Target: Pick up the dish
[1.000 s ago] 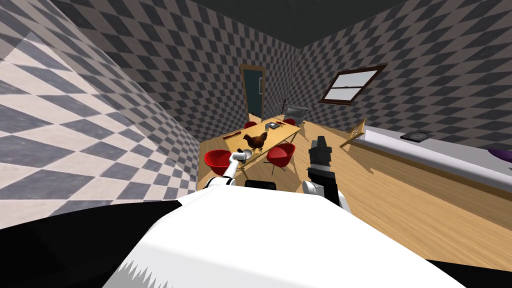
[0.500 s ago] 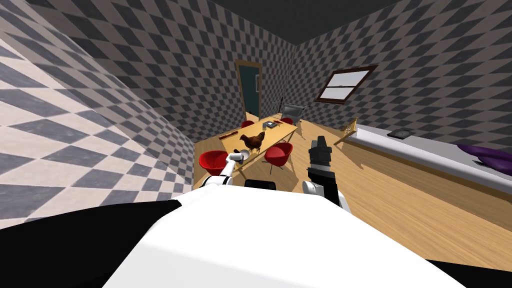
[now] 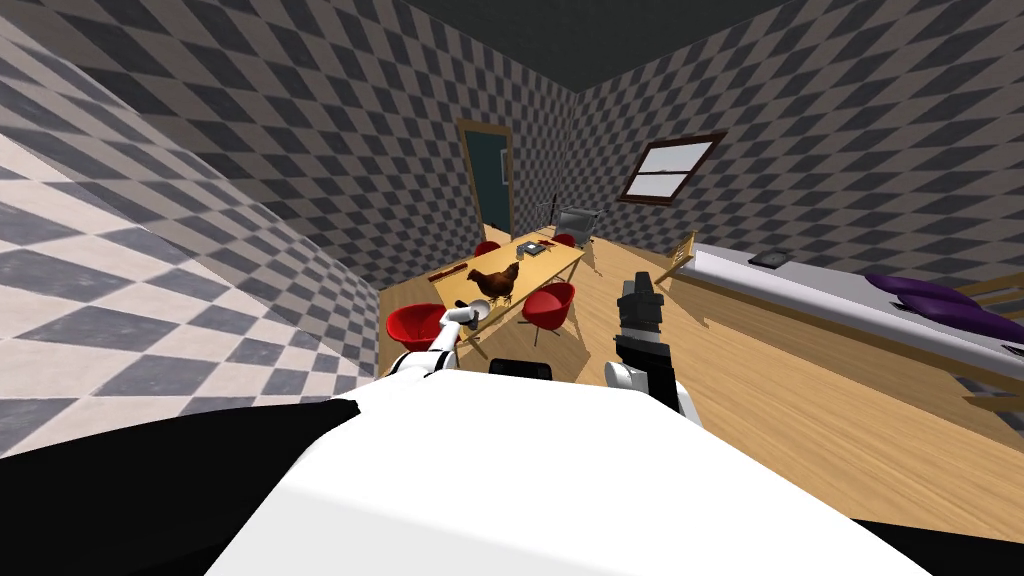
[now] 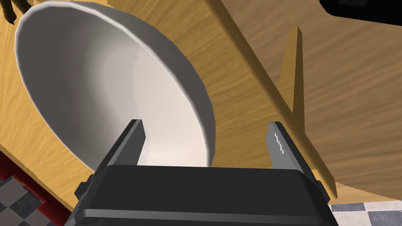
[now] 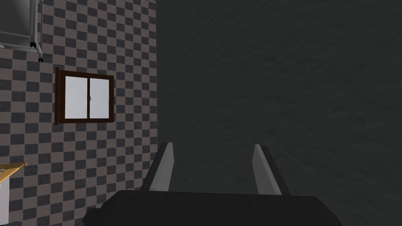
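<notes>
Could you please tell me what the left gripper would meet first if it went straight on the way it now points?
Most likely the white dish: its rim lies between the left gripper's open fingers, one over its hollow, the other over the wooden table beside it. How near is unclear.

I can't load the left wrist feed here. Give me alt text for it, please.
The left gripper hangs close over a white dish on the wooden table. Its jaws are open and straddle the dish's near rim, one inside the dish and one outside over the tabletop. Past the table's edge is wooden floor.
</notes>
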Motion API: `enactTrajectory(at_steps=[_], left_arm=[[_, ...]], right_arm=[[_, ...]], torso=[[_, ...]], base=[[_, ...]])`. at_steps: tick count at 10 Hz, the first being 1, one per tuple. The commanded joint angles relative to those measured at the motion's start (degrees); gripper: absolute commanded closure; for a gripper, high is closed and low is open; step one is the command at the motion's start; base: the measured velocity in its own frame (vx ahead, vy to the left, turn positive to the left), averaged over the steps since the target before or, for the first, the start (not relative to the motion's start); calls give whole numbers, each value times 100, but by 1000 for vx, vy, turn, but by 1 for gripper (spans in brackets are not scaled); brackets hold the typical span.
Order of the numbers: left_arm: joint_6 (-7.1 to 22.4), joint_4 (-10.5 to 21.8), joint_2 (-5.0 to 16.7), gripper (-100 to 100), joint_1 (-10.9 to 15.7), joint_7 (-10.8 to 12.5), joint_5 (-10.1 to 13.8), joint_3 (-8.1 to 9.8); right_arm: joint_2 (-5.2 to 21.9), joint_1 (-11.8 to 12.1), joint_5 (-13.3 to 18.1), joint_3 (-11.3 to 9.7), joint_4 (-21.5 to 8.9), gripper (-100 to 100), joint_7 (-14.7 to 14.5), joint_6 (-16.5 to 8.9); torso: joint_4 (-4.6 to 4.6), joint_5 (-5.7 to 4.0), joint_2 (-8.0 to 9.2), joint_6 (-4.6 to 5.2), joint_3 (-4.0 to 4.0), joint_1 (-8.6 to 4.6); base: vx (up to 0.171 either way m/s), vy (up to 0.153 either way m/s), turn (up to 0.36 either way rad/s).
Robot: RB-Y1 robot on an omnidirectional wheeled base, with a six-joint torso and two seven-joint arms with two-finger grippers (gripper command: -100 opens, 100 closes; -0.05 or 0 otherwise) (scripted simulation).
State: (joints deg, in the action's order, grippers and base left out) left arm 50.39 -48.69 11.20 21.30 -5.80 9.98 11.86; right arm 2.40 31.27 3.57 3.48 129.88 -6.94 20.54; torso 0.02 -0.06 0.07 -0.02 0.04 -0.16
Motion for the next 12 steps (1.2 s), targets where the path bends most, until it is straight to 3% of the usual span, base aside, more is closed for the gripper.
enactTrajectory(at_steps=[1, 2, 3, 5, 7, 8, 12], left_arm=[[-141, 210, 181, -100, 20, -137, 196, 89], [-236, 361, 343, -100, 25, -261, 371, 167], [-236, 361, 343, -100, 25, -261, 371, 167], [-425, 657, 667, -100, 36, -509, 721, 324], [-388, 638, 648, -100, 46, -493, 699, 313], [-410, 660, 653, 100, 54, -506, 705, 316], [-399, 663, 650, 100, 49, -500, 706, 317]], right_arm=[[0, 0, 0, 0, 0, 0, 0, 0], [0, 0, 0, 0, 0, 0, 0, 0], [0, 0, 0, 0, 0, 0, 0, 0], [0, 0, 0, 0, 0, 0, 0, 0], [0, 0, 0, 0, 0, 0, 0, 0], [0, 0, 0, 0, 0, 0, 0, 0], [1, 0, 0, 1, 0, 0, 0, 0]], torso=[[0, 0, 0, 0, 0, 0], [-1, 0, -2, 1, -1, -1], [-1, -1, -1, 0, -1, -8], [0, -1, -2, 1, -1, -7], [0, -3, 0, -1, 0, -11], [0, 1, -1, -1, -1, 3], [2, 2, -2, 1, 0, 16]], base=[[-1, -47, -100], [1, -72, -143], [-6, -66, -51], [-2, -81, -136], [-3, -48, -13], [0, -6, -1], [0, 0, 0]])
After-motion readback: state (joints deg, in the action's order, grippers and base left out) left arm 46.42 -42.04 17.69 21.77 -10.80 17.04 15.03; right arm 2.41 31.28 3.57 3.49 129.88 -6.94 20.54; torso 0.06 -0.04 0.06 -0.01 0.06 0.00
